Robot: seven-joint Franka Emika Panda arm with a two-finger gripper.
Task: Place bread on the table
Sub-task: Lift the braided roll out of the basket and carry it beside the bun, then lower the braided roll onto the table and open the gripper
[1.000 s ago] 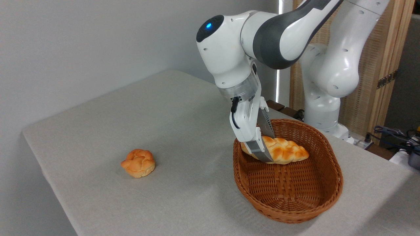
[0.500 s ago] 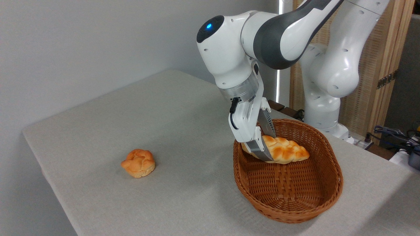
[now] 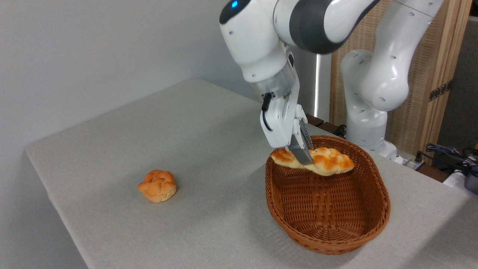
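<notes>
While the gripper (image 3: 303, 155) hangs over the wicker basket (image 3: 328, 239), its two fingers are clamped on the bread (image 3: 328, 161) near the loaf's middle. Held roughly level, the bread sits at rim height above the basket's far end, clear of the grey table (image 3: 149, 123). A small round bun (image 3: 157, 185) rests on the cloth, well apart to the left.

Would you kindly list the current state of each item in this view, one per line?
gripper: shut on the braided loaf, tilted, above the basket's far end.
braided loaf: held near its middle, lifted, roughly level, over the basket.
wicker basket: resting on the table, upright, nothing lying inside.
knotted bun: lying on the table, left of the basket, apart from it.
table: covered in grey cloth.
</notes>
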